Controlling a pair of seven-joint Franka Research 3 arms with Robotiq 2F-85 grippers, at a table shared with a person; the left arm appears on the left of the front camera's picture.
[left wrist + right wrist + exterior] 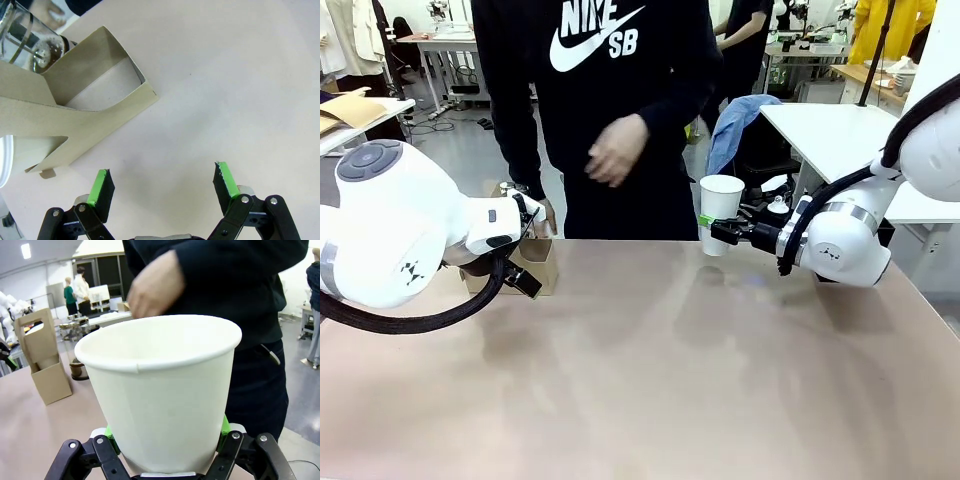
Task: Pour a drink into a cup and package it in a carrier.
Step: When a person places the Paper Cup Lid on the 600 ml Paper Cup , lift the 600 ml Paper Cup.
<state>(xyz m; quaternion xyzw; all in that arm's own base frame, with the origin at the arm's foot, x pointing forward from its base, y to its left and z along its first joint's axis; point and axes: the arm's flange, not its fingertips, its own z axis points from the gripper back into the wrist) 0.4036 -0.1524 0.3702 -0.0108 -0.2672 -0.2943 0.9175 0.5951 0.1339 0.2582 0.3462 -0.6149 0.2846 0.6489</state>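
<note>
Cup (pixel 721 200) is what matters to you here. It sits upright, mouth up and without a lid, near the far edge of the table (pixel 670 380), right of centre. The right gripper (pixel 712 228) pinches it low on its wall, one green pad on each side. What has to fill it lies well apart, across the table towards the robot's left. The glass French press (pixel 30 40) stands just behind the cardboard carrier (pixel 542 265). Your left gripper (pixel 162 185) hangs beside that carrier with its fingers spread wide and nothing between them. So the left arm is the nearer one to the press, and the carrier stands in its way.
</note>
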